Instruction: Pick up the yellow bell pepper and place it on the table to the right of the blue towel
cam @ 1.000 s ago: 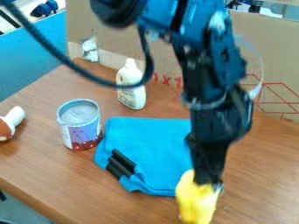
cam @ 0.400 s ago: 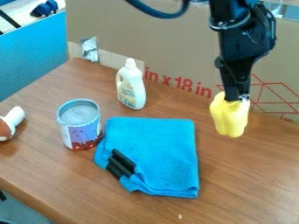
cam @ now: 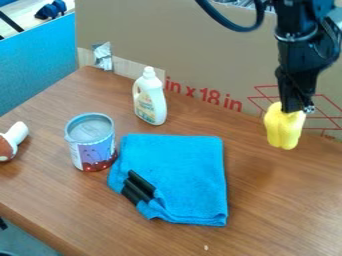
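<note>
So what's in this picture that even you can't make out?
All in the camera view:
- Top of the yellow pepper-shaped thing: hidden by the gripper.
- Far end of the white-and-brown object: cut off by the left edge.
- Small print on the white bottle: too small.
- Pale speck near the bottom edge: too small to identify.
</note>
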`<move>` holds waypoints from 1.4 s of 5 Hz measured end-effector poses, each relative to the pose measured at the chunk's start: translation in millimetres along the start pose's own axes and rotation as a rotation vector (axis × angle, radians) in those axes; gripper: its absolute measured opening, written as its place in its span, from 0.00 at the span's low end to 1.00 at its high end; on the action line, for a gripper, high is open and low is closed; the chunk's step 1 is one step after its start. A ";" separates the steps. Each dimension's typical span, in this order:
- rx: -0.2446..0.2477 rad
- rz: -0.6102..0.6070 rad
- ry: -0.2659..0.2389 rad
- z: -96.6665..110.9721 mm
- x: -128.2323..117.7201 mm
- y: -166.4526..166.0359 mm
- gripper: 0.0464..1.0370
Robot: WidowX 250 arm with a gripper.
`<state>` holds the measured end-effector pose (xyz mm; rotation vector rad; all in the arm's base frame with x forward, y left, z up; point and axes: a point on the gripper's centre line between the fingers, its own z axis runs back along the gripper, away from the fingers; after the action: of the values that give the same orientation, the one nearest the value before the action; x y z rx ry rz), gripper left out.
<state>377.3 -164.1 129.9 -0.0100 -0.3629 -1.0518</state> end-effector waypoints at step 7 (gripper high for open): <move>-0.132 0.091 0.254 -34.4 -7.5 -3.6 0.58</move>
<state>380.8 -165.8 94.7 -0.0104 -0.0617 -0.9715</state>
